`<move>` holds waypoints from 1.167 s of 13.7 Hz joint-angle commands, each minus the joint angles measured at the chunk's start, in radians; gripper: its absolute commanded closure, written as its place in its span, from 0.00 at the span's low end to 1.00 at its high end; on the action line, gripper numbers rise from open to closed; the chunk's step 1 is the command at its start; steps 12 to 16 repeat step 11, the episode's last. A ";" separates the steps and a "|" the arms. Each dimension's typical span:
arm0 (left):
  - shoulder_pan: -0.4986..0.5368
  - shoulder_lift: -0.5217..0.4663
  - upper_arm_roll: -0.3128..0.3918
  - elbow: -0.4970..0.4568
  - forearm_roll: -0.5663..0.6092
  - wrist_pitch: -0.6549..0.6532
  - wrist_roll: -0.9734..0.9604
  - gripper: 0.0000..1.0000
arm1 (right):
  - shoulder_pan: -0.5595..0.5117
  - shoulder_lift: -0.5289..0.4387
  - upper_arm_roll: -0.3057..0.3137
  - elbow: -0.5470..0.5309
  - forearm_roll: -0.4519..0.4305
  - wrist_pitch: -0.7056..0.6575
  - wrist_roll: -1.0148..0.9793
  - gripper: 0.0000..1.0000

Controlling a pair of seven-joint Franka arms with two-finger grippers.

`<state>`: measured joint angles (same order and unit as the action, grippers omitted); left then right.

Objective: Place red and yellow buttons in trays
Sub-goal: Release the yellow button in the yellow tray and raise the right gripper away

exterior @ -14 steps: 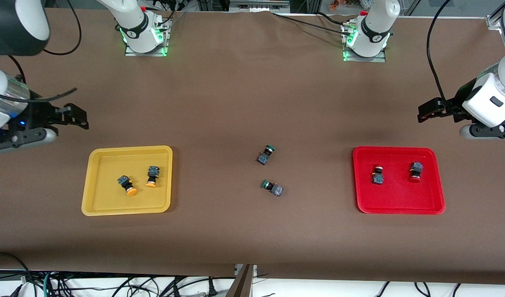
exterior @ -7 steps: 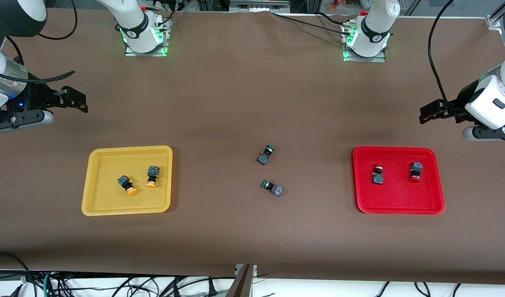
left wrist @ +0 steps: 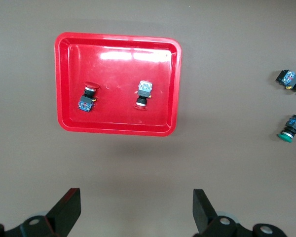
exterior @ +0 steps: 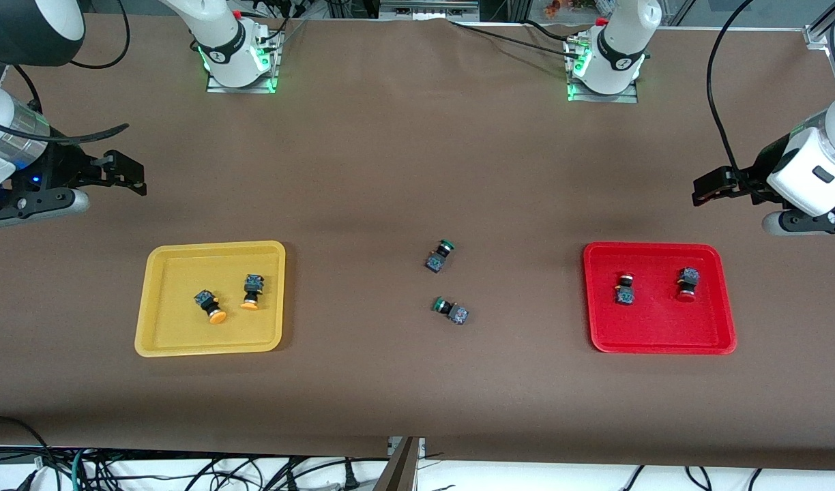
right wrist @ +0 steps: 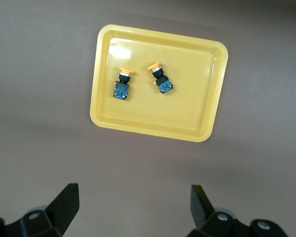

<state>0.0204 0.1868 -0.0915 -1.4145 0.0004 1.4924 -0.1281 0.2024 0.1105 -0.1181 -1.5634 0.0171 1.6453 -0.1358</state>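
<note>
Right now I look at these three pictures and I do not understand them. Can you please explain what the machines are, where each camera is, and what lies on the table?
These are two robot arms at a brown table. One picture is taken from high across the table; the other two come from a camera on each arm's wrist, looking down.

The left gripper hangs over bare table near the red tray, its fingers open and holding nothing. The right gripper hangs near the yellow tray, also open and holding nothing.

Two red buttons lie in the red tray. Two yellow buttons lie in the yellow tray. Two green buttons lie on the table between the trays.
</note>
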 commanded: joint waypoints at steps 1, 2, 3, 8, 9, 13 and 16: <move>-0.003 0.016 0.004 0.035 0.006 -0.014 -0.002 0.00 | 0.014 0.003 0.003 0.013 -0.016 -0.012 0.015 0.00; -0.003 0.017 0.004 0.035 0.006 -0.014 -0.002 0.00 | 0.009 0.003 0.001 0.013 -0.016 -0.012 0.015 0.00; -0.003 0.017 0.004 0.035 0.006 -0.014 -0.002 0.00 | 0.008 0.003 0.000 0.013 -0.016 -0.010 0.015 0.00; -0.002 0.017 0.004 0.035 0.006 -0.014 -0.004 0.00 | 0.012 0.003 0.000 0.014 -0.011 -0.010 0.018 0.00; -0.002 0.017 0.004 0.035 0.006 -0.014 -0.004 0.00 | 0.012 0.003 0.000 0.013 -0.011 -0.012 0.019 0.00; 0.000 0.016 0.004 0.035 0.006 -0.014 -0.004 0.00 | 0.012 0.003 0.000 0.013 -0.008 -0.012 0.019 0.00; 0.000 0.016 0.004 0.035 0.006 -0.014 -0.004 0.00 | 0.012 0.003 0.000 0.013 -0.008 -0.012 0.019 0.00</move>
